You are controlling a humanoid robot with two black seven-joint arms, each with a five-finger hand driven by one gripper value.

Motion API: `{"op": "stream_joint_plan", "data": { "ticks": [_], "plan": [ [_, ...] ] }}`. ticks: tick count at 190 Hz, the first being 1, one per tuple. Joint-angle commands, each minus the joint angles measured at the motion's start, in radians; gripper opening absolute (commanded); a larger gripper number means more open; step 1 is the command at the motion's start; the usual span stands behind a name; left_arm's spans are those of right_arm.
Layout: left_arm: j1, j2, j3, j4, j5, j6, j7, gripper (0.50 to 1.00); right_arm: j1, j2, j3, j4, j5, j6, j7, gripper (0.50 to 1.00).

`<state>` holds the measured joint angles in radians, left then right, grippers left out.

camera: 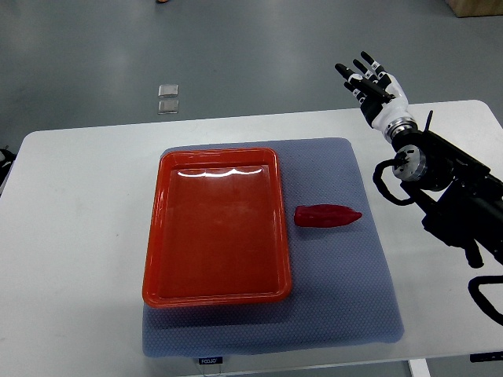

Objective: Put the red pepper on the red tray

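A red pepper (327, 216) lies on its side on the grey mat, just right of the red tray (216, 294). The tray is empty and sits on the left part of the mat. My right hand (369, 82) is raised past the far right edge of the table, fingers spread and holding nothing. It is well above and to the right of the pepper. The right arm (448, 184) comes in from the right edge. The left arm is out of view.
A grey mat (346, 298) covers the middle of the white table (78, 259). Two small clear squares (168, 99) lie on the floor beyond the table's far edge.
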<state>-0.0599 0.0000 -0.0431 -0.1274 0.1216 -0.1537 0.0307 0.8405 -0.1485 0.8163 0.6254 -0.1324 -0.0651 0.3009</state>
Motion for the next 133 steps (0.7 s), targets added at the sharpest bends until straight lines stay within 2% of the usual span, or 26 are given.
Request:
{"op": "stream_joint_plan", "data": {
  "ticks": [1, 21, 48, 67, 87, 108, 133],
  "plan": [
    [0.000, 0.000, 0.000, 0.000, 0.001, -0.001, 0.000, 1.000, 0.020, -0.029, -0.008, 0.000, -0.022, -0.007, 0.000, 0.915],
    [0.000, 0.000, -0.001, 0.000, 0.000, -0.001, 0.000, 1.000, 0.060, -0.040, -0.040, 0.004, -0.115, -0.012, 0.000, 0.915],
    [0.000, 0.000, 0.000, 0.000, 0.000, 0.000, 0.000, 1.000, 0.072, -0.126, -0.135, 0.050, -0.329, 0.002, 0.001, 0.915],
    [0.000, 0.000, 0.000, 0.000, 0.000, 0.000, 0.000, 1.000, 0.083, -0.194, -0.238, 0.108, -0.503, 0.050, 0.000, 0.915],
    [0.000, 0.000, 0.000, 0.000, 0.001, 0.000, 0.000, 1.000, 0.140, -0.318, -0.405, 0.191, -0.699, 0.071, 0.003, 0.915],
    [-0.002, 0.000, -0.001, 0.000, 0.000, 0.000, 0.000, 1.000, 0.212, -0.424, -0.571, 0.289, -0.797, 0.120, 0.003, 0.915],
    [-0.002, 0.000, -0.003, 0.000, 0.000, -0.001, 0.000, 1.000, 0.319, -0.497, -0.741, 0.376, -0.862, 0.195, 0.003, 0.915]
  ]
}}
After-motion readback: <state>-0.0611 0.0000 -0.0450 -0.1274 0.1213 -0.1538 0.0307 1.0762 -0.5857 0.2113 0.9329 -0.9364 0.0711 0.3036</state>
